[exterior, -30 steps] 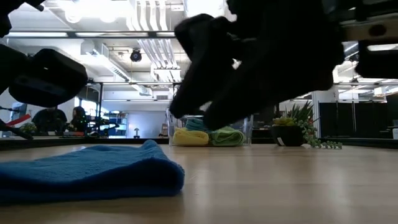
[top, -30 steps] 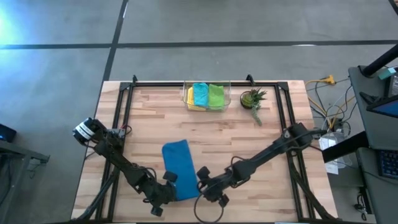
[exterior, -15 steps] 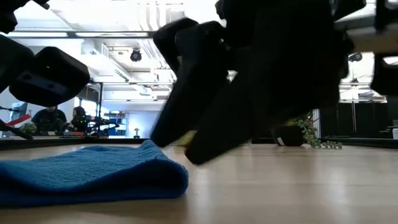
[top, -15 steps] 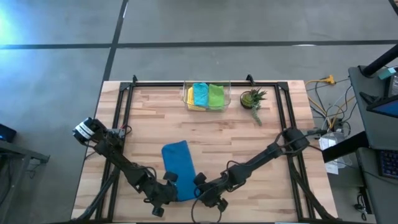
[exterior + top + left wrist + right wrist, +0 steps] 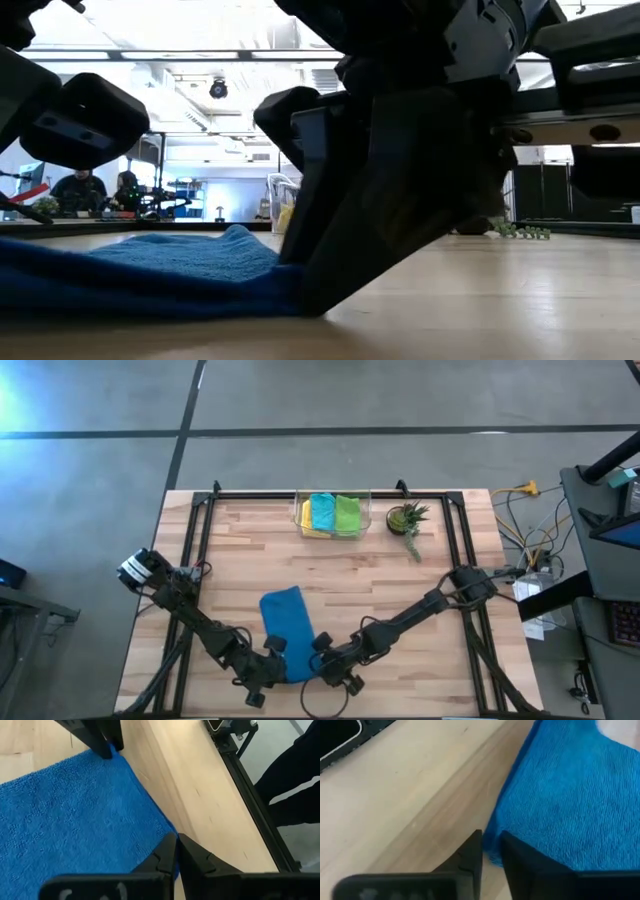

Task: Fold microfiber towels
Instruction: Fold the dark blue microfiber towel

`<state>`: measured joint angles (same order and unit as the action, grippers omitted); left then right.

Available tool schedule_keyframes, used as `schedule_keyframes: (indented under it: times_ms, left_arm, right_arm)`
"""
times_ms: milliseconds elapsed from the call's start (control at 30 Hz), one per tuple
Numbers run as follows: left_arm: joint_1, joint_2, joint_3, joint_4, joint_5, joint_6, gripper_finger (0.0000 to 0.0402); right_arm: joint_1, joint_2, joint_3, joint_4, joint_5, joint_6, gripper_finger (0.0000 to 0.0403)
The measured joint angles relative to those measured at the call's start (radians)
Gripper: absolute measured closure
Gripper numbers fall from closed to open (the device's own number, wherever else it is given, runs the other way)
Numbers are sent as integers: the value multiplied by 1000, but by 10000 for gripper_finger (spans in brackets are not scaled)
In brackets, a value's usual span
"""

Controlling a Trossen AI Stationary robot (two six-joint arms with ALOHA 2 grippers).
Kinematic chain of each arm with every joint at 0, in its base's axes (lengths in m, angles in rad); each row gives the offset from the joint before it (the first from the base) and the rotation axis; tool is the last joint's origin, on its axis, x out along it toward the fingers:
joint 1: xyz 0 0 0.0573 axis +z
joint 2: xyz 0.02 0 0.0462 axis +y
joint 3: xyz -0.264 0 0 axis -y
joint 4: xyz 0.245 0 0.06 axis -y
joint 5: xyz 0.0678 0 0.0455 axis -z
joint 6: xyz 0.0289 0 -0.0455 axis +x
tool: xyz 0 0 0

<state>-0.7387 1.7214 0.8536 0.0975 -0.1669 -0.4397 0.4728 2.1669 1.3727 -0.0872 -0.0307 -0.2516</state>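
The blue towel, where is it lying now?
In the high view, the blue towel lies near the table's front edge, between the left gripper and right gripper.

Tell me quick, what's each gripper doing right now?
Left gripper: shut on the blue towel.
Right gripper: nearly closed at the towel's corner; grip cannot be told.

a folded towel [image 5: 287, 631] lies on the table [image 5: 430, 565] toward its near edge, between the two grippers: the left gripper [image 5: 275, 665] at its near left corner, the right gripper [image 5: 316, 663] at its near right corner. a bin [image 5: 331, 515] of towels sits at the far edge, a potted plant [image 5: 405, 519] just right of it
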Motion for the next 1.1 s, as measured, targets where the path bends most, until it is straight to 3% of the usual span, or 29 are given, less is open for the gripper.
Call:
schedule_keyframes:
  times_ms: [200,367,567,900,1100]
  left_arm:
    - [0,0,0,0,-3,0,401]
    - [0,-8,0,-1,-2,0,401]
    - [0,-24,0,1,-26,1,401]
    - [0,-29,0,-1,-13,0,400]
    - [0,-29,4,59,39,-28,349]
  right_arm:
    - [-1,-16,9,-36,-10,35,389]
    - [-9,-64,16,-72,-33,114,393]
    - [-16,-100,16,-113,-168,201,393]
    - [-16,-87,15,-122,-178,226,394]
    - [-16,-79,14,-121,-180,233,394]
